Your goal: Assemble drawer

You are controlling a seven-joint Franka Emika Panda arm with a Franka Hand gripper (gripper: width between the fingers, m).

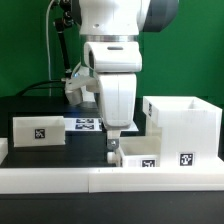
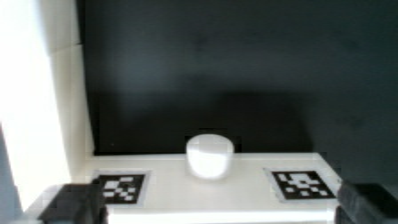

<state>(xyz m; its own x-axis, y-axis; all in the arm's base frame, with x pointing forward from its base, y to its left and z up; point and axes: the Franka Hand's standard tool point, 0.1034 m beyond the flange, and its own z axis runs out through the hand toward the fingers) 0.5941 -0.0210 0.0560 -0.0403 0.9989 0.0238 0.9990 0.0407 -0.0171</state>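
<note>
Claw spread wide, gripping nothing; fingers straddled knobbed tray front, contact unclear. Exterior view: second tray at 9 o'clock of claw, box at 3 o'clock

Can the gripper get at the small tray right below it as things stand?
Probably yes: the gripper hangs open just above the tray, and the wrist view shows nothing between them.

Arm: glossy white rounded shells, dark grey section at upper joint. Hand housing: white, boxy, smooth. Fingers: black, blocky; blurred in wrist view. Thin black cable alongside arm.
</note>
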